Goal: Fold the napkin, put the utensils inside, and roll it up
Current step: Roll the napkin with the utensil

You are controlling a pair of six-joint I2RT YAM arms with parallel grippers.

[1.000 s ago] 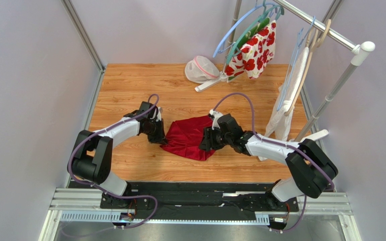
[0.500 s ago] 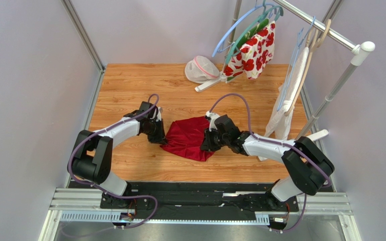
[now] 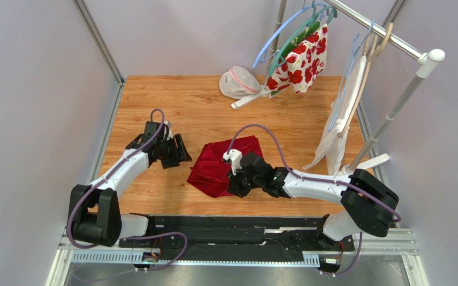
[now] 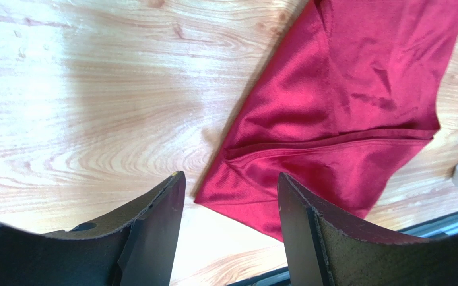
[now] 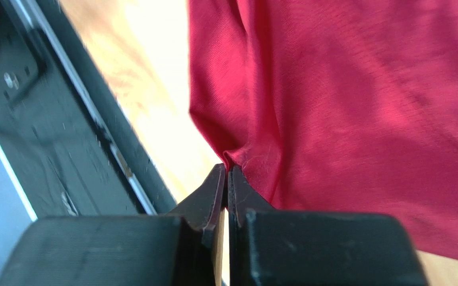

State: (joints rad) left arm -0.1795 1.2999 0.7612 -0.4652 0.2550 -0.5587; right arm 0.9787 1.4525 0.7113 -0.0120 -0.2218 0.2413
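A wood table sits between plain grey walls. At the far right stands a metal rack with a flower cloth and a white towel hanging on it. A white bag lies near it

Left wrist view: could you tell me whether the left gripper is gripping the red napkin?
No, the left gripper stands wide open, and the napkin lies on the wooden table, not pinched by it.

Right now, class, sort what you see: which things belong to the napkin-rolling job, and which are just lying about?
Job: napkin; right gripper, pinching its edge; left gripper, open, apart from it.
Lying about: mesh bag; floral cloth; white towel; clothes rack.
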